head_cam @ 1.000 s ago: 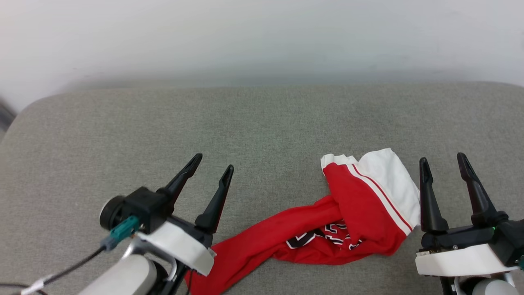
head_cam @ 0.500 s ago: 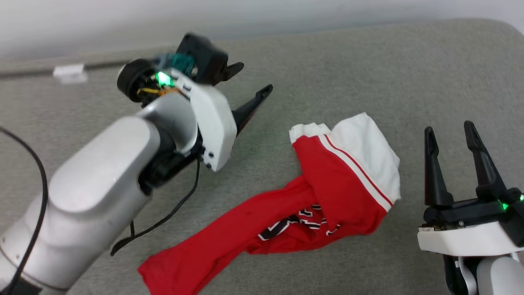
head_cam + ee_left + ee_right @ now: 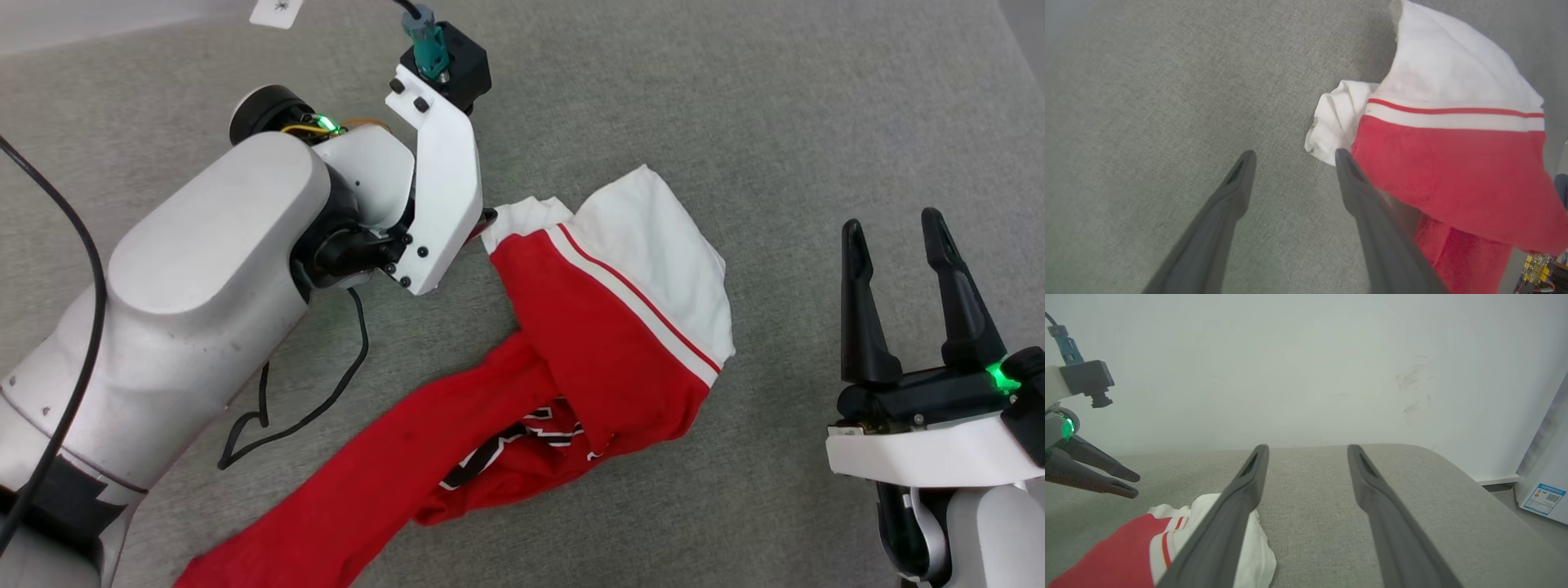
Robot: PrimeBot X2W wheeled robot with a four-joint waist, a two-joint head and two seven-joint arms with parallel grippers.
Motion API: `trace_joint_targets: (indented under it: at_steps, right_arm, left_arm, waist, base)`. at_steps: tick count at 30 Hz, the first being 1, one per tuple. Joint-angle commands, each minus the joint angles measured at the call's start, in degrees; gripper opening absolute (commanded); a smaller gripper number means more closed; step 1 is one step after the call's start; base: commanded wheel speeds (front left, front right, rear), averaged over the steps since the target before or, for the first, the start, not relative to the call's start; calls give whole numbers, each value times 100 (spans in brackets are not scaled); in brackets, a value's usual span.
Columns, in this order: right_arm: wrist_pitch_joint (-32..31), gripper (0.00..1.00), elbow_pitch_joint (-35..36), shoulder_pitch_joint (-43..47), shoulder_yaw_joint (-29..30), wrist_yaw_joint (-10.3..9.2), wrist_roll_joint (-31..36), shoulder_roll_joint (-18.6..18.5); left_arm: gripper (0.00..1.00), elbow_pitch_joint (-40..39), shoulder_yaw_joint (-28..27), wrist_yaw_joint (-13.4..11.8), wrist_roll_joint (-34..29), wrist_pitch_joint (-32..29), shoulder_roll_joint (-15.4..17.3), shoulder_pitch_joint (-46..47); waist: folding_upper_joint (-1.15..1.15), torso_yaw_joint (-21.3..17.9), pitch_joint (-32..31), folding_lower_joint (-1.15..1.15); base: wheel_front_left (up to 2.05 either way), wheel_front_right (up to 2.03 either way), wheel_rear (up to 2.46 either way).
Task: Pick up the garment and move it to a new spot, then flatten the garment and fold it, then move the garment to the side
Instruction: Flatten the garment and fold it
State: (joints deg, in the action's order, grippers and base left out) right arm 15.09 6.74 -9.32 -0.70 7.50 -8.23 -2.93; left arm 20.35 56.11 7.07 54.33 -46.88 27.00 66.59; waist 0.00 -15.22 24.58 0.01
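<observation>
The garment (image 3: 604, 327) lies crumpled on the grey cushion (image 3: 775, 106): a red body with black letters showing, and a white sleeve with striped trim on its far side. My left arm (image 3: 212, 269) reaches in beside it. In the left wrist view my left gripper (image 3: 1295, 156) is open just above the cushion, its right finger beside the bunched white sleeve edge (image 3: 1331, 122), nothing between the fingers. My right gripper (image 3: 894, 224) stands open to the right of the garment, apart from it. The right wrist view shows the right gripper (image 3: 1308, 449) open, the garment (image 3: 1126, 551) at lower left and the left gripper (image 3: 1136, 486) above it.
A black cable (image 3: 326, 392) hangs from my left arm and loops on the cushion beside the garment. A white wall (image 3: 1306, 367) rises behind the cushion's far edge. A white box with a label (image 3: 1543, 490) stands off the cushion's right end.
The head camera has tilted down. My left arm has swung forward and right, its gripper now pointing down at the garment's white sleeve edge. The right gripper has shifted and come lower; the garment has stayed put.
</observation>
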Motion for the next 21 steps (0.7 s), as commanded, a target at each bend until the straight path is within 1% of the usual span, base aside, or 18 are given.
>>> trace_joint_targets:
  at_steps: [1, 7, 10, 11, 12, 13, 16, 21]
  right_arm:
    - [11, 100, -2, -114, -22, -2, -50, 9]
    - [12, 100, -16, -151, -43, -2, -115, 9]
    - [12, 100, -21, -175, -32, -2, -130, 9]
    - [12, 100, -26, -190, -29, -2, -139, 9]
    - [11, 100, -27, -209, -22, -2, -145, 9]
    - [11, 100, -30, -224, -22, -2, -151, 9]
    - [11, 100, -35, -237, 15, -2, -145, 9]
    - [11, 100, -66, -223, 82, -2, -69, 9]
  left_arm:
    - [100, 115, 54, 25, 42, -69, -26, 125]
    - [100, 431, 291, 31, 0, -71, -162, 258]
    - [100, 507, 533, 34, -46, -134, -149, 294]
    - [70, 501, 640, 35, -10, -167, -140, 260]
    - [10, 471, 739, 35, 63, -198, -124, 225]
    - [0, 423, 816, 36, 138, -199, -107, 189]
    - [0, 328, 893, 37, 317, -11, -41, 105]
    - [0, 484, 749, 29, 416, 679, -19, 135]
  waist:
    - [0, -168, 188, -1]
    - [0, -269, 338, -1]
    - [0, -276, 385, -1]
    - [0, -275, 398, -1]
    - [0, -271, 410, -1]
    - [0, -268, 419, -1]
    - [0, -228, 424, -1]
    - [0, -54, 323, -1]
  base:
    - [0, 0, 0]
    - [0, 0, 0]
    - [0, 0, 0]
    - [0, 0, 0]
    - [0, 0, 0]
    - [0, 0, 0]
    - [0, 0, 0]
    - [0, 0, 0]
